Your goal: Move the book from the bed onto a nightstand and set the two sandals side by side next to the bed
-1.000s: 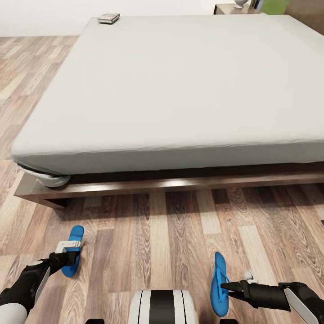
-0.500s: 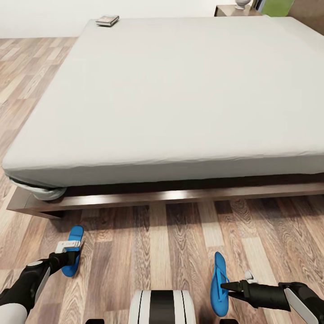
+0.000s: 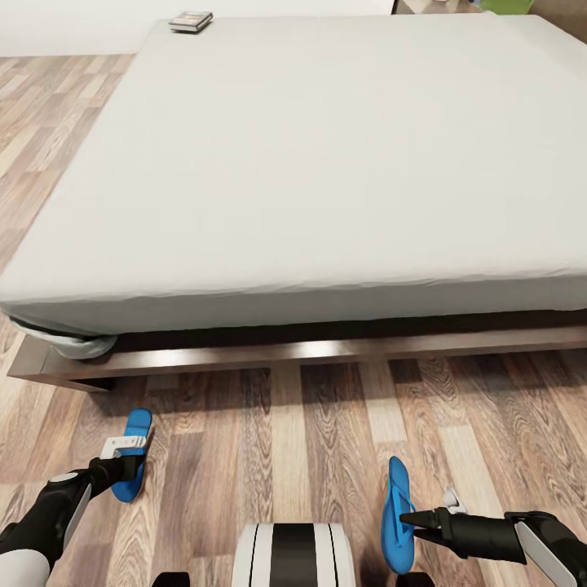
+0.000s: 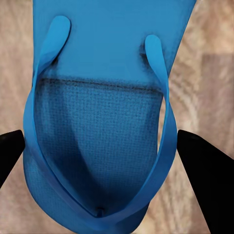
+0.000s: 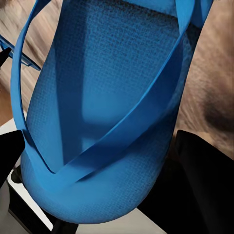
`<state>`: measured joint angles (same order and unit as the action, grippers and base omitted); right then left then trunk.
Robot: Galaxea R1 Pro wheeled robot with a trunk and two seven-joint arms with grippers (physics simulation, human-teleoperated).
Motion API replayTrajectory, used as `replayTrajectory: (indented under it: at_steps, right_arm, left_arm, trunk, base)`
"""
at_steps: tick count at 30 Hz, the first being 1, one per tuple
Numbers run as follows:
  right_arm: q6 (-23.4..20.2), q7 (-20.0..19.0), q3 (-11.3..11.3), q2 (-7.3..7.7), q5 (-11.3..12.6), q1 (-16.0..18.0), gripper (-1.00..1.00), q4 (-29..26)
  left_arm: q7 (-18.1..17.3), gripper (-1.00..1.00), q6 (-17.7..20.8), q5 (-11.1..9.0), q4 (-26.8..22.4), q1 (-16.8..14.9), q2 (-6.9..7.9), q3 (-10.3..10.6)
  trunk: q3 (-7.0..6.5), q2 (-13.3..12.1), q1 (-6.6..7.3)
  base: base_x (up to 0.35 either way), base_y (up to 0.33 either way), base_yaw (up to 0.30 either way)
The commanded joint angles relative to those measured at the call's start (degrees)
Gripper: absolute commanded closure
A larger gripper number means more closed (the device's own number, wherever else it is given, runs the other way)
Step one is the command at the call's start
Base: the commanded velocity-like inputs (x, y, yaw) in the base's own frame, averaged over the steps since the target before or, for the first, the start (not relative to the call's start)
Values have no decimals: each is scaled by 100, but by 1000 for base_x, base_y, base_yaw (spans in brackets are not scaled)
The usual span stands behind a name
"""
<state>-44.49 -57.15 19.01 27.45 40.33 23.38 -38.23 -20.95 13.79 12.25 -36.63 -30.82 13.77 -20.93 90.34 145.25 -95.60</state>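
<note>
Mid sandal step: left hand (image 3: 124, 458) pinching left sandal (image 3: 133, 453), right hand (image 3: 408, 517) pinching right sandal (image 3: 396, 515) on edge, well apart above floor (image 3: 285, 432). Next: bring together, lay flat beside bed (image 3: 326, 163). Farther off, book (image 3: 191, 21) on far mattress corner, waiting.

1. Book (image 3: 191, 21): thin, dark cover, lying flat on the far left corner of the bed (image 3: 326, 163) (lettering too small to read).
2. Bed: low dark-brown frame, plain light-grey mattress.
3. Left sandal (image 3: 133, 453): bright blue, sole level, between the left gripper's (image 3: 130, 461) jaws over the wood floor.
4. Right sandal (image 3: 397, 515): bright blue, turned on edge, in the right gripper (image 3: 408, 518); well apart from the left sandal.
</note>
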Motion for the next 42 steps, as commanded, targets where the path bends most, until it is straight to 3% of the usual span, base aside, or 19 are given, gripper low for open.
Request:
replayTrajectory:
  at_steps: [1, 8, 17, 20, 42]
  right_arm:
    - [-33, 2, 24, 6, 47, 7, 100, 0]
    - [-33, 1, 24, 6, 47, 9, 100, 0]
    - [-33, 0, 24, 6, 46, 6, 100, 0]
    - [-33, 2, 24, 6, 46, 8, 100, 0]
    - [-33, 2, 24, 6, 46, 7, 100, 0]
  left_arm:
    - [-50, 100, 27, 50, -10, -3, -6, -34]
    - [-54, 100, 28, 51, -10, -3, -6, -34]
    - [-51, 100, 27, 54, -10, -3, -6, -33]
    - [-52, 100, 27, 56, -10, -3, -6, -31]
    - [-59, 100, 21, 58, -10, -3, -6, -34]
  trunk:
    - [3, 2, 1]
    - [158, 11, -17]
    - [158, 11, -17]
    - [225, 15, -25]
    - [225, 15, -25]
  base:
    - [0, 0, 0]
    - [0, 0, 0]
    - [0, 0, 0]
    - [0, 0, 0]
    - [0, 0, 0]
